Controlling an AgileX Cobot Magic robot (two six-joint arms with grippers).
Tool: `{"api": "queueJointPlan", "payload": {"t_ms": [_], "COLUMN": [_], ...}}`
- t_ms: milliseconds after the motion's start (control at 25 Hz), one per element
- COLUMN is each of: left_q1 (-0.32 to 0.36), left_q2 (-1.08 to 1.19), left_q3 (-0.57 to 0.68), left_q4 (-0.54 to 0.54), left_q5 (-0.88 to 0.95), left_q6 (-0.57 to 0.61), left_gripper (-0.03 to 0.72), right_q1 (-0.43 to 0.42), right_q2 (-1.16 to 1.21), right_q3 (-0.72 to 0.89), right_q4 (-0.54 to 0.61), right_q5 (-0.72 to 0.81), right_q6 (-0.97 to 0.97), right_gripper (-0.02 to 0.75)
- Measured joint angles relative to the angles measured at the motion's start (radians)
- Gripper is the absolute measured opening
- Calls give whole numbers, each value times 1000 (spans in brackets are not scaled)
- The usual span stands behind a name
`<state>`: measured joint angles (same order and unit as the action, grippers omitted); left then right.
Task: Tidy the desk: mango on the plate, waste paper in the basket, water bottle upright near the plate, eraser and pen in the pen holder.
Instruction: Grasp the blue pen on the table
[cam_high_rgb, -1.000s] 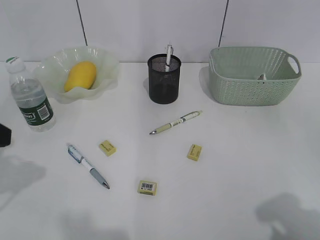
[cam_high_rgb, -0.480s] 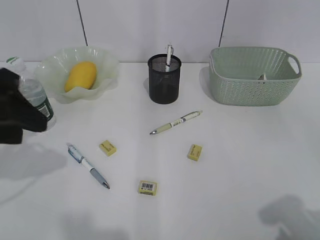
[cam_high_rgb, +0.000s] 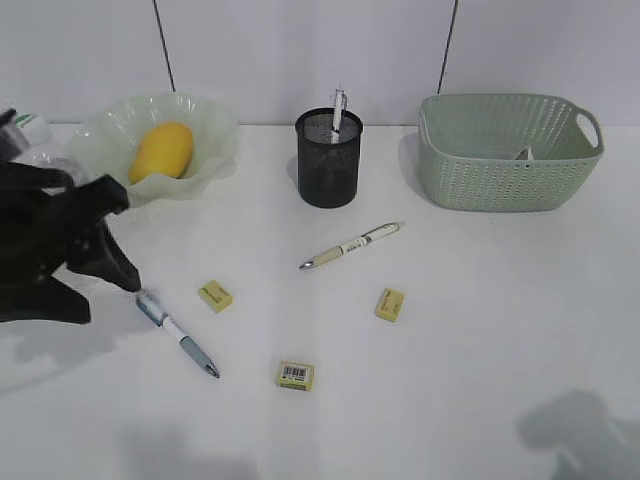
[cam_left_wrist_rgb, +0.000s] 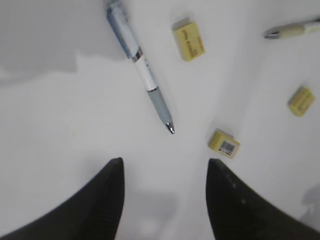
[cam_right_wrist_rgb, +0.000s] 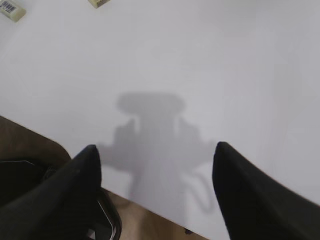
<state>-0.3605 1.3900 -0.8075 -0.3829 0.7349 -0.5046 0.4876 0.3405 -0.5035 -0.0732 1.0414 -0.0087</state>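
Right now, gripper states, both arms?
Left gripper: open, empty, above the desk near a pen.
Right gripper: open, empty, over bare desk.

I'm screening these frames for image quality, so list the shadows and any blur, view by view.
Exterior view: sharp, evenly lit; soft grey shadows on the desk at bottom right and under the left gripper. Left wrist view: slightly soft; a broad shadow at top left crosses the blue pen. Right wrist view: the right gripper throws a clear arm-shaped shadow; its fingers are dark silhouettes.

no text is legible; one eraser (cam_high_rgb: 295, 375) bears a barcode label, digits too small to read.
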Motion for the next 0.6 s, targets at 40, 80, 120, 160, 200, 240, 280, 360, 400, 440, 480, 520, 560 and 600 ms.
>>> {"api": "queueJointPlan", "payload": {"t_ms": [40, 80, 120, 160, 200, 240, 280, 360, 400, 440, 480, 520, 560, 600], "left_q1": [-2, -8, -16, -27, -35, -45, -54, -71, -81, -92, -102, -113, -124, -133], "left_q2": [27, 53, 76, 95, 116, 136, 151, 183, 196, 204, 211, 217, 219, 219], "left_q3": [-14, -31, -49, -64, -80, -96, -110, -126, -132, -133, -133, -133, -133, -133], "left_q4": [1, 2, 2, 3, 5, 13, 30, 76, 104, 126, 152, 180, 205, 227], "left_q5": [3, 3, 1, -4, -9, -10, -9, 7, 21, 31, 37, 37, 35, 29], "left_q6": [-7, -17, -30, -49, -73, -101, -133, -223, -263, -313, -364, -415, -457, -503], "left_gripper": [401, 399, 396, 393, 391, 389, 389, 388, 387, 386, 386, 386, 386, 386], "right_q1": [0, 0, 0, 0, 0, 0, 0, 0, 0, 0, 0, 0, 0, 0], "right_q2": [0, 0, 0, 0, 0, 0, 0, -2, -3, -8, -13, -17, -20, -20], "right_q3": [0, 0, 0, 0, 0, 0, 0, 0, 0, 0, 0, 0, 0, 0], "right_q4": [0, 0, 0, 0, 0, 0, -1, -1, -1, -1, -1, -1, -1, -1], "right_q5": [0, 0, 0, 0, 0, 0, 0, 0, 0, -1, -1, -1, -1, -1], "right_q6": [0, 0, 0, 0, 0, 0, 0, 0, 0, 0, 0, 0, 0, 0], "right_gripper": [550, 550, 550, 550, 550, 550, 551, 551, 551, 551, 551, 551, 551, 551]}}
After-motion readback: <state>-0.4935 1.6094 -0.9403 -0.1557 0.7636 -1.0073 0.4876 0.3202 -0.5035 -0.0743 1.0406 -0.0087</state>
